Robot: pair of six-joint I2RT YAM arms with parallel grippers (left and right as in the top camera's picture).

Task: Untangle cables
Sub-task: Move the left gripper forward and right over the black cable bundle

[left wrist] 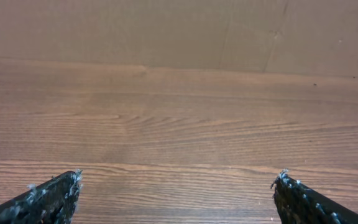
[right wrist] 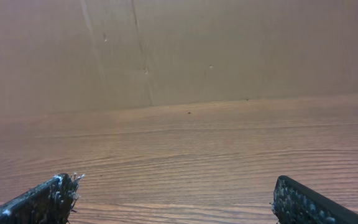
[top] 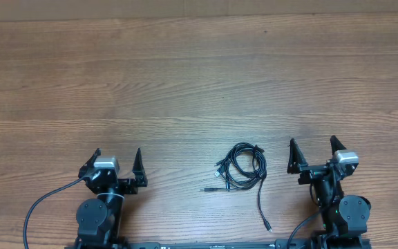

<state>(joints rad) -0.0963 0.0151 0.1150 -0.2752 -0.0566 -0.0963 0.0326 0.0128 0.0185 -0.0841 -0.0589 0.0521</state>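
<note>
The cables (top: 242, 167) lie as a small looped black bundle on the wooden table near the front, between the two arms. One strand trails down to a plug end (top: 268, 226), and another plug end (top: 208, 188) sticks out to the left. My left gripper (top: 117, 156) is open and empty, well left of the bundle. My right gripper (top: 313, 144) is open and empty, just right of the bundle. The left wrist view (left wrist: 178, 177) and the right wrist view (right wrist: 176, 180) show only spread fingertips over bare wood; the cables are out of view there.
A wooden table (top: 185, 83) fills the overhead view. A cardboard wall (right wrist: 179, 50) stands along its far edge. Thick black arm cables (top: 36, 207) hang near the left base at the front edge.
</note>
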